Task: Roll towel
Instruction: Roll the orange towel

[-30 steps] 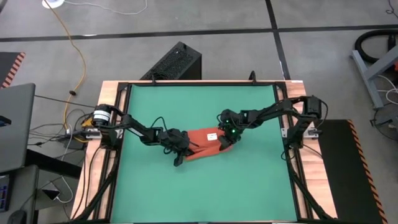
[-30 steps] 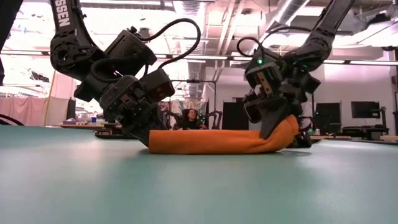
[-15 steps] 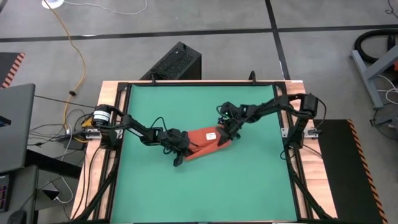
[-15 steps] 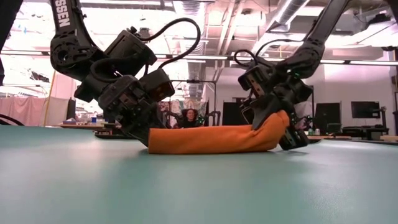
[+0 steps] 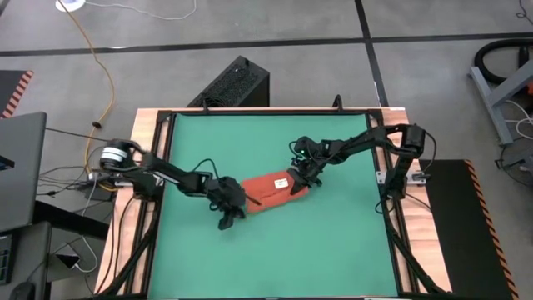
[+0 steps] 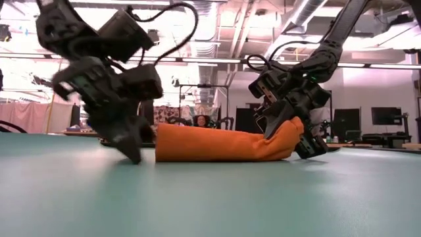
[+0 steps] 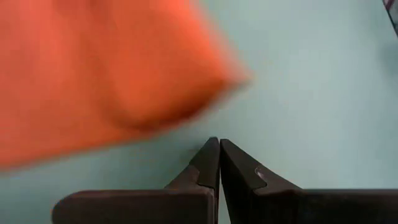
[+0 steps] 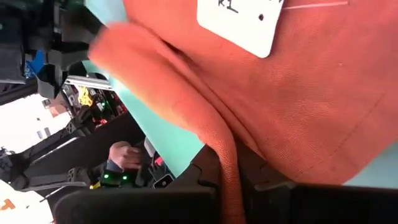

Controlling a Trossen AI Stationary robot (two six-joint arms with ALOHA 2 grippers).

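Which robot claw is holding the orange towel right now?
The right gripper: a fold of the towel is pinched between its fingers. The left gripper is shut on nothing, just off the towel's other end.

green mat [image 5: 275,242] on table | black box [image 5: 233,82], yellow cable [image 5: 98,58] on floor

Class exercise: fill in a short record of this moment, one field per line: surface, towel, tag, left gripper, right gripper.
surface: green mat covering the table
towel: orange-red towel, folded into a thick low bundle near the mat's middle
tag: white tag on the towel's upper face, at the right arm's end
left gripper: left gripper shut, empty, a little above the mat just off the towel's end
right gripper: right gripper shut on a fold of the towel, that end slightly raised
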